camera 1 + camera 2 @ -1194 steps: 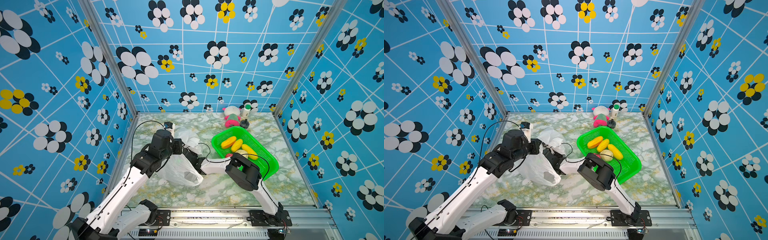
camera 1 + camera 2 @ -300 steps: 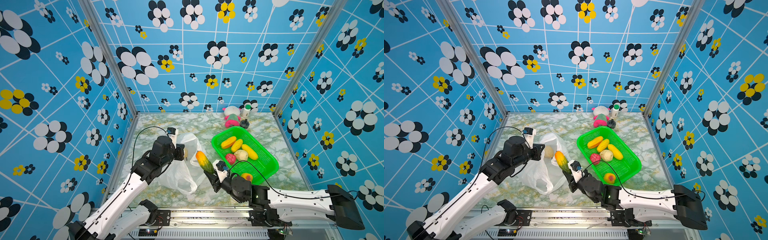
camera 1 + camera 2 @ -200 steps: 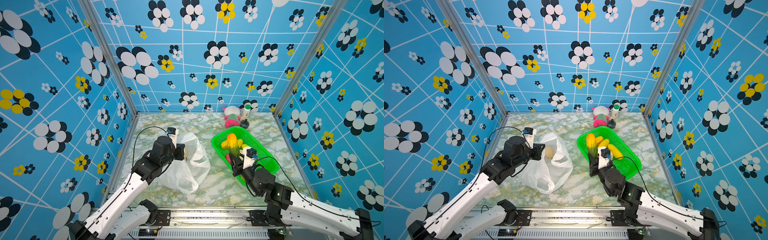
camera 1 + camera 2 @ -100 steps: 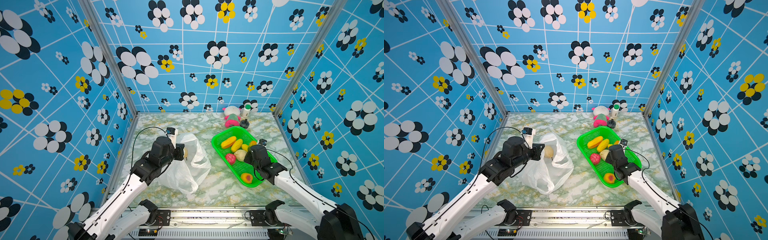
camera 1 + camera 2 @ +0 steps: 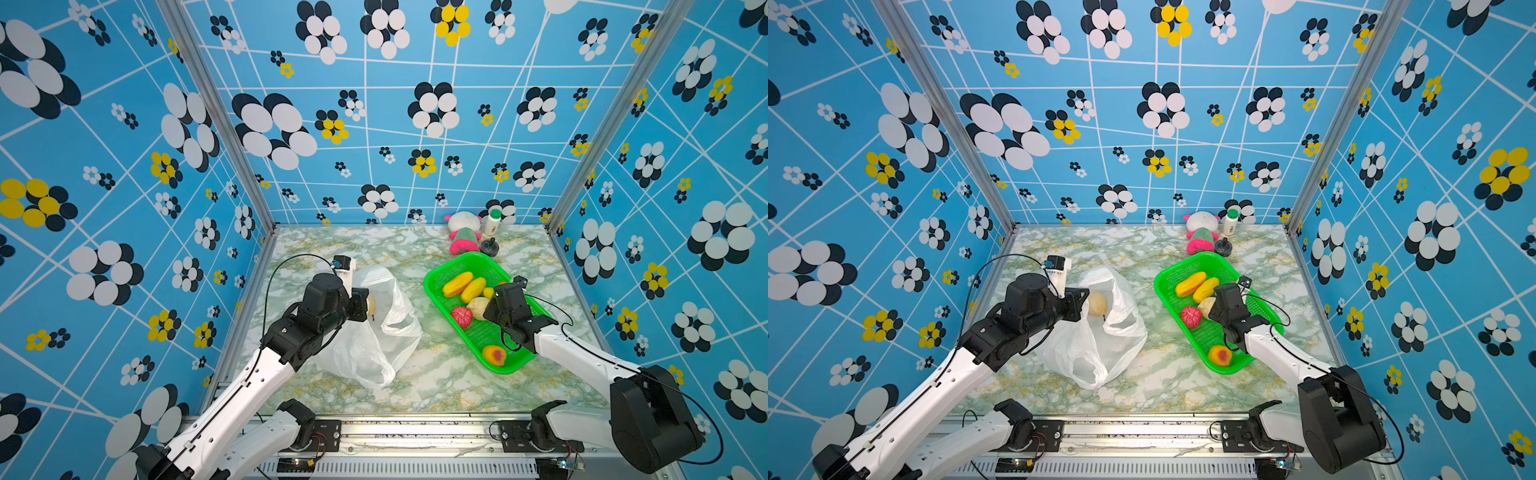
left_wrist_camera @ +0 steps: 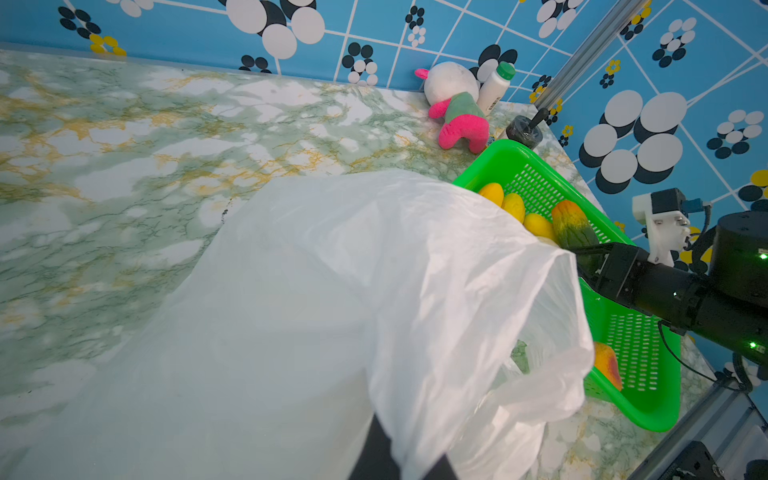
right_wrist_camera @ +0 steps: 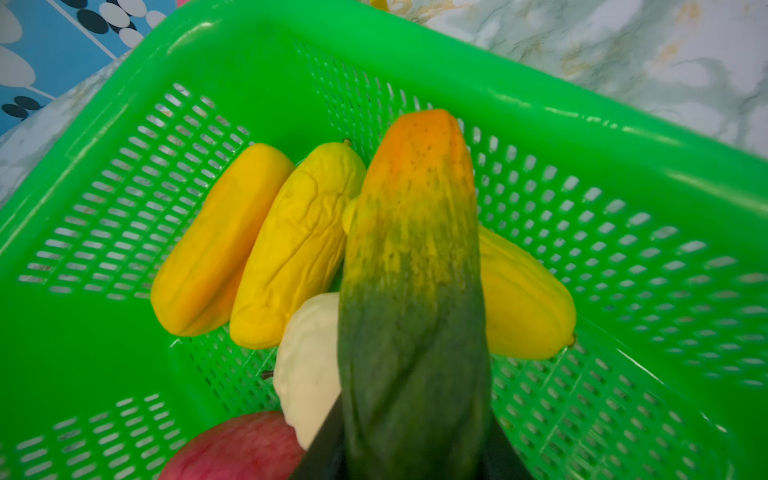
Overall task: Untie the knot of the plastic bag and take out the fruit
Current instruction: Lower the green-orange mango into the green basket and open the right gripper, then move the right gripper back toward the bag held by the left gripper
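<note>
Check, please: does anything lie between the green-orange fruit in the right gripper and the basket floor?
Yes. A yellow fruit and a beige fruit lie under the green-orange fruit, so it would probably land on them, not on the green basket floor.

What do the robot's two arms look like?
Each arm has long white tube-shaped links joined by chunky black round joints: left arm, right arm. Thin black cables loop beside both wrists. A small white camera block sits on each wrist. The left gripper and right gripper are black. Tiny green lights glow on the right arm's black part.
</note>
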Tool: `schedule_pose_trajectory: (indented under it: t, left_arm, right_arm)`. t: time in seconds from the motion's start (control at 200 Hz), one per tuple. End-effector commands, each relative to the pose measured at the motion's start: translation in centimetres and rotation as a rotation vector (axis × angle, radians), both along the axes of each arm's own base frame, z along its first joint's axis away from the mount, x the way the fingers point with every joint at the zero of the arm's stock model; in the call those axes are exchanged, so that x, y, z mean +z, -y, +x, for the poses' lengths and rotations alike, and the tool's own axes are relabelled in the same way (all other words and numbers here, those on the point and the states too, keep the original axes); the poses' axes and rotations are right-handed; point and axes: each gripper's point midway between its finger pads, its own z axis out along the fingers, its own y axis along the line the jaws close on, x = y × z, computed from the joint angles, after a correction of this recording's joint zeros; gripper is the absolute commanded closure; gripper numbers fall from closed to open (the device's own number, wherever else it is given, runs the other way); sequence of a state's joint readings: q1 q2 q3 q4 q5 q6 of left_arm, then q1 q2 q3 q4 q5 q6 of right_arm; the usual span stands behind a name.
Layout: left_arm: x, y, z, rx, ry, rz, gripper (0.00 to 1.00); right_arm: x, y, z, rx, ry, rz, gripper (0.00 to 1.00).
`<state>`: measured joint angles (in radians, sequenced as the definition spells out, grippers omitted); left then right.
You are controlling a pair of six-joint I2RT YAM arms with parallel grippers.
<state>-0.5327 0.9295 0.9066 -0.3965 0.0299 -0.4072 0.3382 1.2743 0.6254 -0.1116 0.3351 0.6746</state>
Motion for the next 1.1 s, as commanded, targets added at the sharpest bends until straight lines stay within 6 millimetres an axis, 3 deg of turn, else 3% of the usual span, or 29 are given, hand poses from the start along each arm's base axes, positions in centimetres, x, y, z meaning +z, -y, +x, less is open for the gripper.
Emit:
schedule_pose_trajectory:
  t: [0.0,0.115,0.365,0.44,0.52,0.71,0.815,1.094]
  left_arm:
    - [1.2,-0.1,-0.5,-0.007,0.027,-0.005,1.0]
    - [1.0,-0.2,-0.5,-0.004,0.032,-0.011,1.0]
    - [1.7,0.2,-0.4,-0.016,0.039,-0.021,1.0]
    - [1.4,0.1,-0.4,-0.014,0.04,-0.025,1.0]
    - [1.0,0.0,-0.5,-0.007,0.036,-0.031,1.0]
    - [1.5,-0.4,-0.7,-0.003,0.047,-0.013,1.0]
    - [1.7,-0.6,-0.6,0.003,0.059,-0.007,1.0]
    - [1.6,-0.2,-0.4,-0.008,0.053,-0.004,1.0]
  right_arm:
    - [-1.9,2.2,-1.9,-0.075,-0.078,-0.049,0.62]
    - [-1.0,2.6,-2.9,-0.092,-0.065,-0.037,0.6]
    - [1.6,3.9,-7.4,-0.147,-0.04,-0.074,0.63]
    - [1.5,3.5,-8.2,-0.14,-0.046,-0.051,0.59]
    - [1.1,3.2,-8.2,-0.156,-0.05,-0.012,0.57]
    - [-2.2,0.8,-7.1,-0.132,-0.097,0.095,0.54]
    - [-2.7,0.3,-6.5,-0.123,-0.109,0.097,0.51]
    - [2.1,1.1,-6.4,-0.117,0.01,0.057,0.32]
